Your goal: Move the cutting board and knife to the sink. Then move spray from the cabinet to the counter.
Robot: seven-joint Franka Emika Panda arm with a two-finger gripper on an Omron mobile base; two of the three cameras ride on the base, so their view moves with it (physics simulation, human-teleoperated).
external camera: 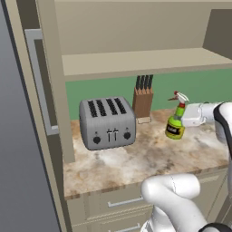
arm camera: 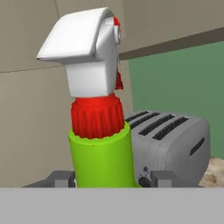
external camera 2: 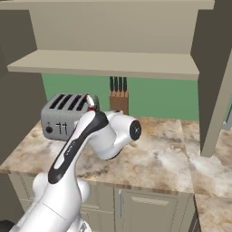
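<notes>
Green spray (external camera: 175, 123) is held upright above the marbled counter (external camera: 136, 158), base clear of the stone, to the right of the knife block (external camera: 143, 99) and well right of the toaster (external camera: 107, 121). Red-and-white top points left in left base view. Gripper (external camera: 186, 117) sits at the bottle's right side, level w/ its neck; in hand view the two finger tips (arm camera: 61, 178) stand either side of the green body (arm camera: 103, 159), bottle btwn them. Jaws partly apart around the bottle, but contact w/ its sides cannot be told, since the tips are mostly cut off at the bottom. Toaster shows behind the bottle in hand view. Cabinet shelf (external camera: 140, 61) runs above the counter, long grey bar handle (external camera: 40, 81) at left.
</notes>
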